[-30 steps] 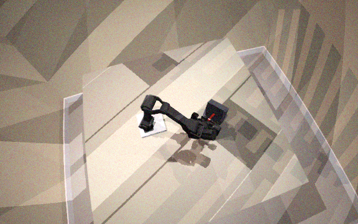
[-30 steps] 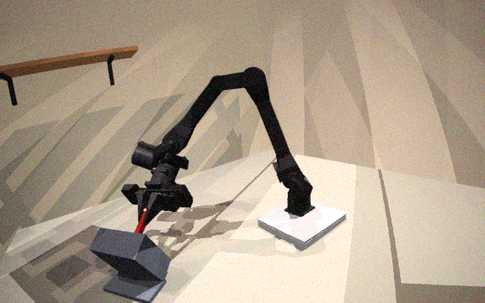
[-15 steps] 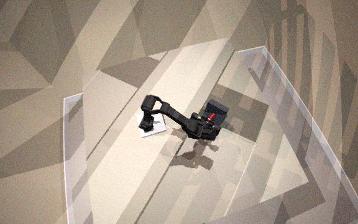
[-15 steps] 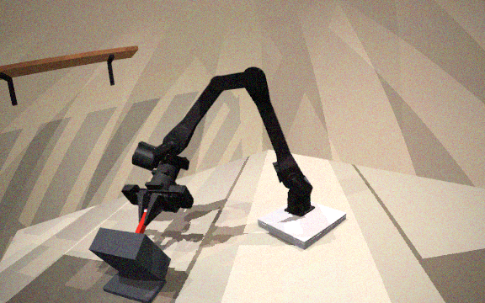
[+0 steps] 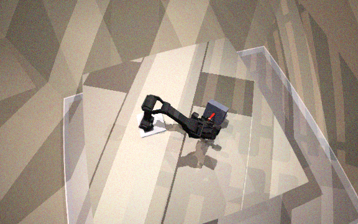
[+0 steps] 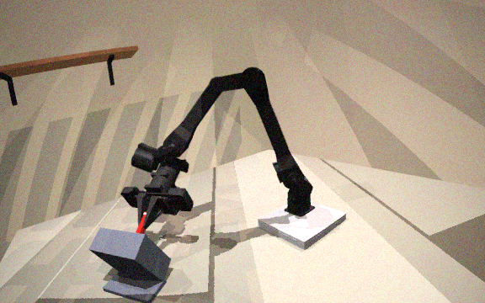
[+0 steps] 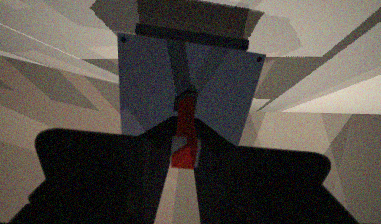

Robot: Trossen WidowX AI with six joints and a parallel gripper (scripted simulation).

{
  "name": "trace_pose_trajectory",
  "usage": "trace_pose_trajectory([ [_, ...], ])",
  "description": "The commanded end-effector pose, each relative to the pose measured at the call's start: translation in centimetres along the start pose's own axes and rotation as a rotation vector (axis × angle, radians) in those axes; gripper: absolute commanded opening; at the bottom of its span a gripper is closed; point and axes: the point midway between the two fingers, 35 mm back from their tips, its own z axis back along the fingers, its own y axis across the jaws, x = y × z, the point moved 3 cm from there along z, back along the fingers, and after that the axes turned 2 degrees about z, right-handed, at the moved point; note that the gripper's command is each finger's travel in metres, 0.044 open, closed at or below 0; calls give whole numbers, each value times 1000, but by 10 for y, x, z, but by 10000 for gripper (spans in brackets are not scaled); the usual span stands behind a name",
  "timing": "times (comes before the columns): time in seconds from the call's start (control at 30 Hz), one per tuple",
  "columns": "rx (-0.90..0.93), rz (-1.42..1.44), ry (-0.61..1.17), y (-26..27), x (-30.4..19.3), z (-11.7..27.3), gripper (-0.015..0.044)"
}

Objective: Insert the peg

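Top view: the gripper (image 5: 211, 122) holds the red peg (image 5: 211, 116) at the panel (image 5: 217, 109).

Exterior view: the peg (image 6: 141, 222) slants down, its lower end at the panel face (image 6: 116, 244).

Wrist view: the fingers clamp the peg (image 7: 185, 130); its far end meets the hole (image 7: 187, 94).

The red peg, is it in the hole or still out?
Partly in: the red peg, gripped by the gripper, has its tip entering the panel.
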Motion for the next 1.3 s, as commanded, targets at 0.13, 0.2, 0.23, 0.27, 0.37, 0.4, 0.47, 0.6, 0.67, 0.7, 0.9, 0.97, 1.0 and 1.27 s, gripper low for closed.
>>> trace_pose_trajectory([
  [0.13, -1, -5, -3, -1, 1, -6, 0],
  [0.2, -1, -5, -2, -1, 1, -7, 0],
  [0.23, -1, -5, -2, -1, 1, -8, 0],
  [0.27, -1, -5, -2, -1, 1, -9, 0],
  [0.37, -1, -5, -2, -1, 1, -11, 0],
  [0.4, -1, -5, -2, -1, 1, -12, 0],
  [0.47, -1, -5, -2, -1, 1, -13, 0],
  [0.6, -1, -5, -2, -1, 1, -16, 0],
  [0.67, -1, -5, -2, -1, 1, -17, 0],
  [0.7, -1, -5, -2, -1, 1, -18, 0],
  [0.9, -1, -5, -1, -1, 1, -22, 0],
  [0.97, -1, -5, -1, -1, 1, -23, 0],
  [1.0, -1, -5, -1, -1, 1, -24, 0],
  [1.27, -1, -5, -1, -1, 1, -27, 0],
])
